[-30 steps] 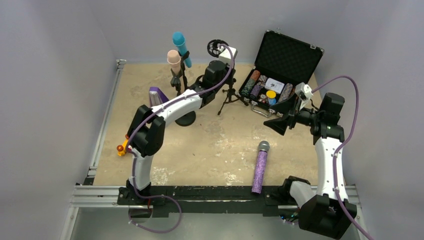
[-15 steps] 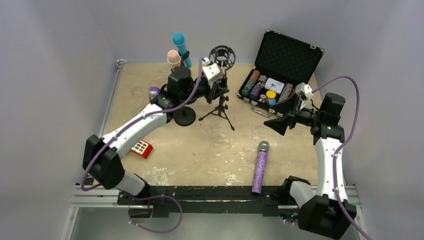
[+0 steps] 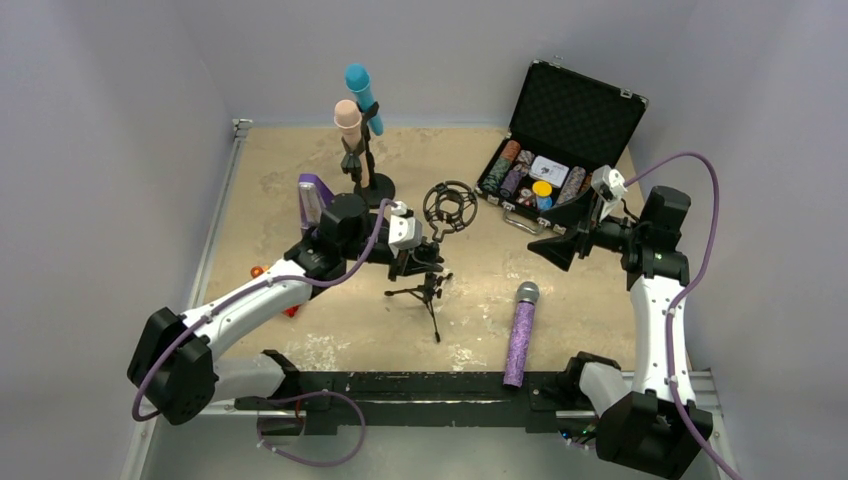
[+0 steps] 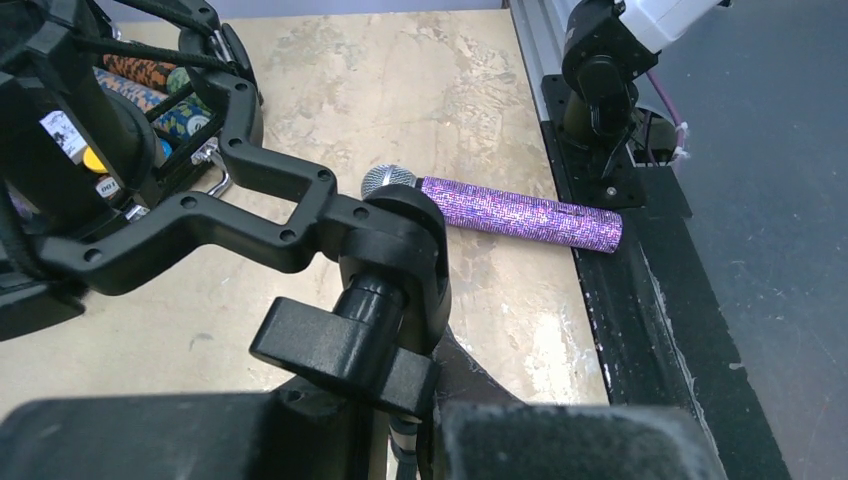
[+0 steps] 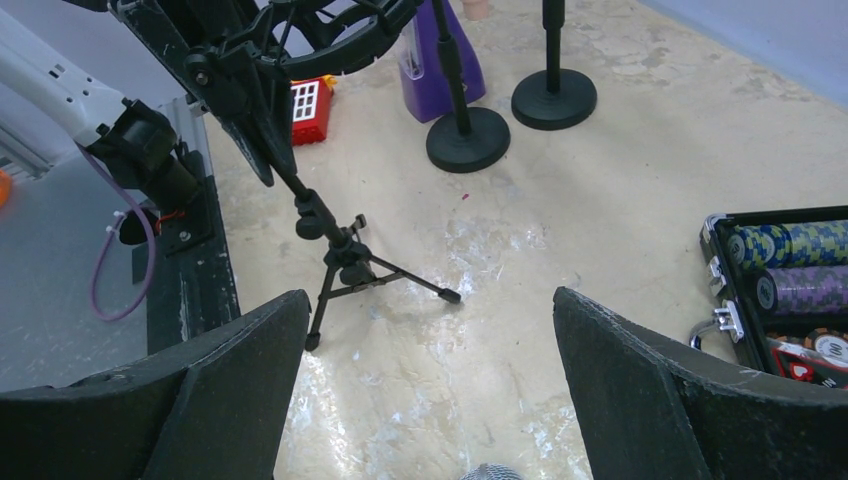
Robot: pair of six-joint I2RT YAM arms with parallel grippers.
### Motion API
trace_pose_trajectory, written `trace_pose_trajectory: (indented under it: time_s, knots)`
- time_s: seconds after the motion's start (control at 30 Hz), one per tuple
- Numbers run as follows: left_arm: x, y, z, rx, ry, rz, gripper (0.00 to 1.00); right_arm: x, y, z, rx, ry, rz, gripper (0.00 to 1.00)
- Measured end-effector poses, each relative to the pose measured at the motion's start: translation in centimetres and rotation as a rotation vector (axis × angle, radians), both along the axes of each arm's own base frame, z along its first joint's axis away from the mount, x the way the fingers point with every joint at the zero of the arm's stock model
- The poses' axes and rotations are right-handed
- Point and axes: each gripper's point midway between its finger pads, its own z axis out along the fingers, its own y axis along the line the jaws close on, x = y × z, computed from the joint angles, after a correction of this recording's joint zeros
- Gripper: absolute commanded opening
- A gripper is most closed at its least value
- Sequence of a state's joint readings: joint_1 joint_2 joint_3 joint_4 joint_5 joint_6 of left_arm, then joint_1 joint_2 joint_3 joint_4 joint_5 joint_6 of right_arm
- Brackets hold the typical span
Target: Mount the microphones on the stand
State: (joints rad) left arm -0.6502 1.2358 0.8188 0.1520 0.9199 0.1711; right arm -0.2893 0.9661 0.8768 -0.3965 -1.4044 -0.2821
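Note:
A glittery purple mic (image 3: 519, 335) with a grey mesh head lies flat near the front edge; it also shows in the left wrist view (image 4: 520, 212). The turquoise mic (image 3: 360, 86) and the peach-pink mic (image 3: 348, 118) sit upright in stands at the back. My left gripper (image 3: 414, 262) is shut on the pole of a small black tripod stand (image 3: 427, 293) with a shock-mount ring (image 3: 449, 206), left of the purple mic. In the left wrist view my left gripper (image 4: 410, 425) grips below the stand's knob (image 4: 345, 345). My right gripper (image 3: 566, 238) is open and empty, above and behind the mic's head (image 5: 490, 472).
An open black case (image 3: 575, 105) with poker chips stands at the back right. A purple metronome (image 3: 314, 192) stands at the left, beside round stand bases (image 5: 467, 140). A red toy (image 5: 310, 105) lies near the left arm. The black rail (image 3: 440, 385) runs along the front.
My left arm has carried the tripod stand from the back of the table to the near middle, close to the purple mic. The right arm has not moved.

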Motion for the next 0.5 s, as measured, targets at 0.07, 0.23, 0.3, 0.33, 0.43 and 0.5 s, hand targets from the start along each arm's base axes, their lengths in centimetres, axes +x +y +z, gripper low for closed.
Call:
trace_pose_trajectory:
  time_s: [0.07, 0.23, 0.3, 0.33, 0.43, 0.5]
  knots:
    - [0.0, 0.1, -0.1, -0.006, -0.028, -0.004, 0.00, 0.0, 0.0, 0.0, 0.000, 0.000, 0.000, 0.96]
    - [-0.3, 0.5, -0.2, -0.024, -0.062, 0.008, 0.30, 0.1, 0.0, -0.1, -0.001, 0.001, -0.003, 0.96]
    - [0.0, 0.8, -0.3, -0.032, -0.085, 0.044, 0.42, 0.1, -0.1, -0.2, -0.006, 0.001, -0.006, 0.95]
    - [0.2, 1.1, -0.6, -0.030, -0.091, 0.073, 0.47, 0.1, -0.1, -0.3, -0.009, 0.002, -0.007, 0.95]
    - [0.9, 2.1, -1.6, -0.017, -0.083, 0.172, 0.60, 0.1, -0.3, -0.7, -0.028, 0.026, -0.014, 0.94]
    - [1.2, 2.8, -1.8, -0.017, -0.081, 0.235, 0.72, 0.1, -0.4, -1.0, -0.042, 0.039, -0.014, 0.94]
